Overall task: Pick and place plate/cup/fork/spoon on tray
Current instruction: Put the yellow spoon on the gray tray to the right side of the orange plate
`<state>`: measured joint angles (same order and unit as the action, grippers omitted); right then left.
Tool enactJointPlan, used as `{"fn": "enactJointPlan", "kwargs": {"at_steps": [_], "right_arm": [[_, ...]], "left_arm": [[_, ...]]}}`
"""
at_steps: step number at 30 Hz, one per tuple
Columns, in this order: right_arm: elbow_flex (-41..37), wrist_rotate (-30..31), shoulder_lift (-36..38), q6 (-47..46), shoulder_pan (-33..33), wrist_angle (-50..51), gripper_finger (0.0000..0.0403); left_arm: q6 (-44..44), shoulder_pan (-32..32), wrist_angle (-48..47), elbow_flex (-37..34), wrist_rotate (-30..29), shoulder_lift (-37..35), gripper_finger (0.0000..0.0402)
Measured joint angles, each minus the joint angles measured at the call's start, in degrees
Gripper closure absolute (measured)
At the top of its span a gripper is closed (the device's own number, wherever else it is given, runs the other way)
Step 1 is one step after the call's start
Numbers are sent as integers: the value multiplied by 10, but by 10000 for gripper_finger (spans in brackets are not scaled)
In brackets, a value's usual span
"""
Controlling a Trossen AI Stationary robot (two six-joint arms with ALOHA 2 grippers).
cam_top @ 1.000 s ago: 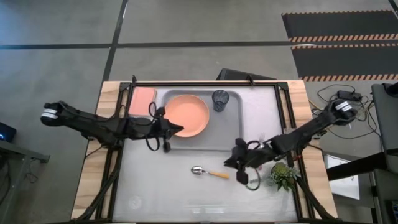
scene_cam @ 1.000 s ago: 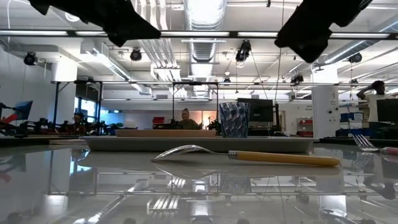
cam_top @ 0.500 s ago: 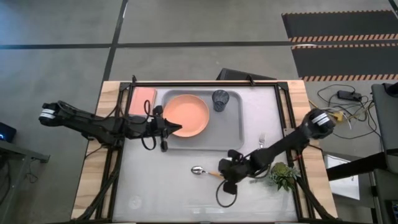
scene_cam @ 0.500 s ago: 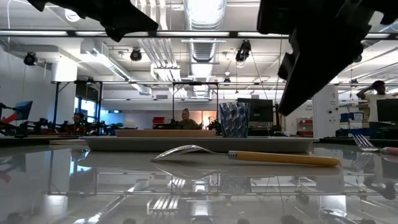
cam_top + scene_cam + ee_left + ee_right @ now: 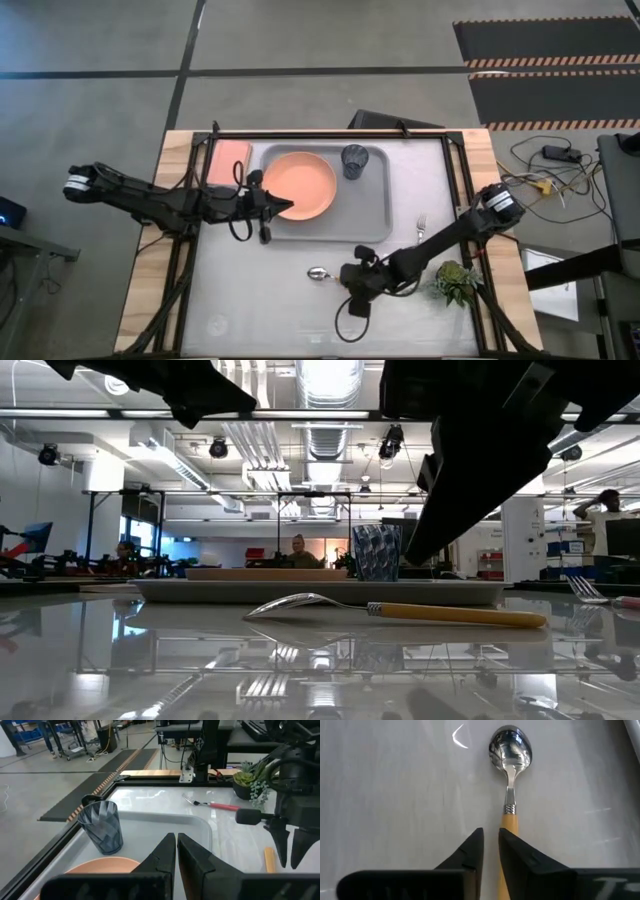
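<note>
Just outside the large grey rectangular tray [image 5: 375,215], the right gripper [image 5: 490,852] hovered over the orange-handled metal spoon [image 5: 510,780] on the counter, fingers nearly closed and empty; grasping would require spreading them, then descending. The left gripper [image 5: 176,852], clenched, waited at the tray.

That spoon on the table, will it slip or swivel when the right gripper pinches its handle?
The spoon lies flat on glossy tabletop, so it may skid. Its slim, smooth handle could pivot, the metal bowl probably drooping. The right gripper looks nearly closed above the handle.
</note>
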<state>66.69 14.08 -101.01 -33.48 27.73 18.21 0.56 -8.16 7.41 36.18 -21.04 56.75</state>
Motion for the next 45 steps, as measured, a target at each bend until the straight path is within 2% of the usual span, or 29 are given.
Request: {"fn": "enactJointPlan", "kwargs": {"at_steps": [10,13,17,23,26,31,32,39,45], "right_arm": [[-5,70,-18,1,2,-9,212],[-6,70,-37,3,2,-17,193],[-6,71,-68,11,2,-48,189],[-3,80,-97,9,2,-76,217],[-3,82,-105,5,1,-78,262],[-4,89,-107,5,0,-76,363],[-4,89,-105,7,0,-75,370],[-8,73,-69,37,-1,-65,370],[-32,70,1,81,0,-96,370]], "left_arm": [[-14,0,18,0,0,0,400],[-16,0,27,0,0,1,400],[-27,0,27,0,0,2,400],[-29,1,34,0,0,2,400],[-29,1,43,0,0,2,400],[-29,1,42,0,0,2,400],[-29,1,42,0,0,2,400],[-28,0,60,0,2,2,400],[-28,0,81,1,89,2,400]]}}
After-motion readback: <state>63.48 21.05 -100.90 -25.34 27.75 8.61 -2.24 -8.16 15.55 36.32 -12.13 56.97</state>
